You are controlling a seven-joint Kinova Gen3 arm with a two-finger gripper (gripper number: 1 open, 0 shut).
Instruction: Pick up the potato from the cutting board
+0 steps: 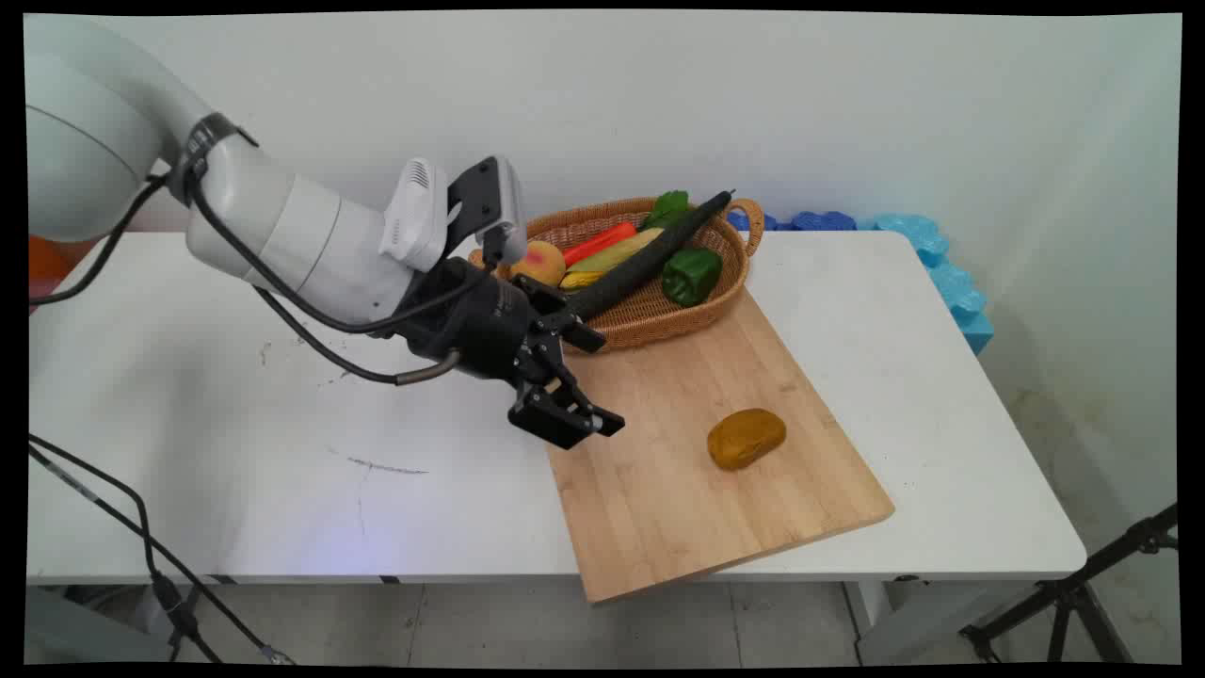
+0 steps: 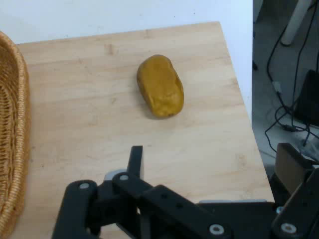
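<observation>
The white arm (image 1: 282, 235) enters from about ten o'clock in the main view and slopes down toward four o'clock; black cables (image 1: 311, 320) loop beneath it and run to the wrist; the black gripper (image 1: 588, 381) points toward four o'clock, tilted downward; its two fingers stand well apart, one (image 1: 584, 337) at the upper side, the other (image 1: 570, 419) lower; nothing sits between them; in the hand view one finger (image 2: 134, 160) rises from the black linkage.

Potato (image 1: 746, 438) on cutting board (image 1: 678, 490); basket (image 1: 650, 315) resting on board's back end.
</observation>
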